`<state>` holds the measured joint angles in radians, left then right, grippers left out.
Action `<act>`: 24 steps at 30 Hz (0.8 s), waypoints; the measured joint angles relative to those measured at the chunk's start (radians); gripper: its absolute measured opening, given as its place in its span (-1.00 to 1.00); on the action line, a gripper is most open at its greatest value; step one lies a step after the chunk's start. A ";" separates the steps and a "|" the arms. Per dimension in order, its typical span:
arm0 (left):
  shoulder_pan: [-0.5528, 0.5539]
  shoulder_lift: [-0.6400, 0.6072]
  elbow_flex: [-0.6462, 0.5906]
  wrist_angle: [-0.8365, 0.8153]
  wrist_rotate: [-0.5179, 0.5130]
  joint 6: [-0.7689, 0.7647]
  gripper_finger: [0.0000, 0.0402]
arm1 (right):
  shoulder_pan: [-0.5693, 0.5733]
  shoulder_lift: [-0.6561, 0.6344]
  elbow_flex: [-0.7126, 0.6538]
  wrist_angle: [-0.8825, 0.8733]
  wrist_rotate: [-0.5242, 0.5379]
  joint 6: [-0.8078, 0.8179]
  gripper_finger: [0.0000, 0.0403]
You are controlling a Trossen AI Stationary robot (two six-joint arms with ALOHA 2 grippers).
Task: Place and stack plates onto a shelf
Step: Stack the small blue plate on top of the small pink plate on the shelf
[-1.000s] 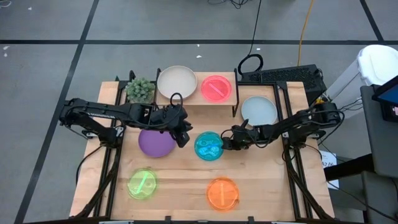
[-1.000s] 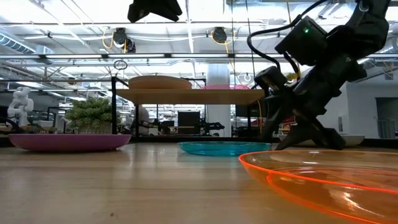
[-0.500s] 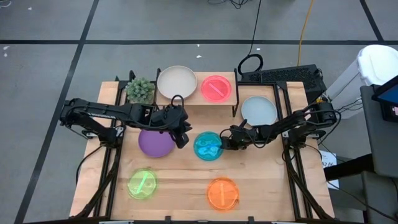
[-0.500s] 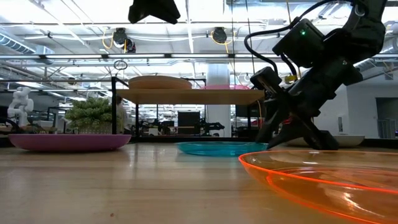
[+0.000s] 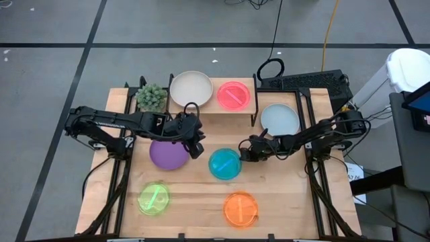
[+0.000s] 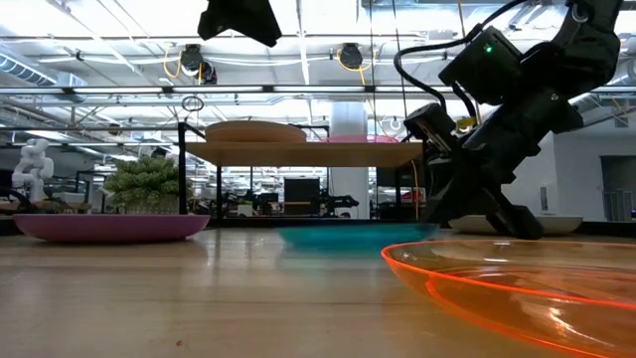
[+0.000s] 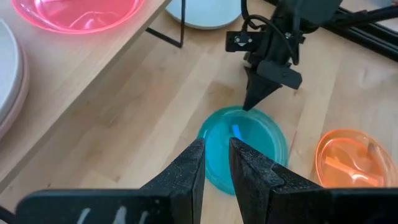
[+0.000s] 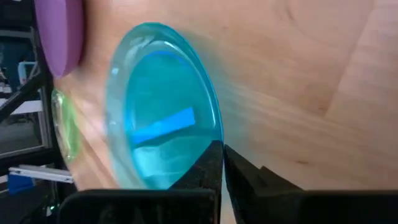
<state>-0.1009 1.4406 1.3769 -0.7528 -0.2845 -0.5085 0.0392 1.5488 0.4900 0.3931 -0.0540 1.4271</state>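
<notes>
Nearest the table's front edge, the orange plate (image 5: 240, 209) and green plate (image 5: 154, 199) are seen. Behind them, the blue plate (image 5: 225, 163) lies in front of the shelf (image 5: 211, 108), with the right gripper (image 5: 244, 154) at its rim, fingers pressed together. Beside it, over the purple plate (image 5: 168, 154), the left gripper (image 5: 197, 150) is held with fingers slightly apart, nothing between them. On the shelf, the cream-white plate (image 5: 191, 89) and hot pink plate (image 5: 234, 95) are set.
</notes>
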 joint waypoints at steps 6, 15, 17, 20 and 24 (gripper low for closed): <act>-0.005 0.000 0.000 0.000 -0.006 -0.067 -0.62 | 0.008 -0.058 0.001 0.008 -0.002 -0.007 -1.00; -0.044 0.000 0.000 0.001 -0.041 -0.157 -0.62 | 0.009 -0.243 0.002 -0.077 0.010 -0.015 -1.00; -0.056 0.000 0.000 0.000 -0.056 -0.186 -0.62 | 0.009 -0.299 0.002 -0.119 0.031 -0.015 -1.00; -0.080 0.000 0.000 -0.003 -0.076 -0.231 -0.62 | 0.009 -0.386 0.002 -0.177 0.060 -0.017 -1.00; -0.117 0.000 0.000 -0.005 -0.117 -0.291 -0.62 | 0.009 -0.504 0.003 -0.264 0.106 -0.015 -1.00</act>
<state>-0.2179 1.4406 1.3769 -0.7582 -0.4014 -0.7995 0.0486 1.0444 0.4927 0.1296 0.0521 1.4125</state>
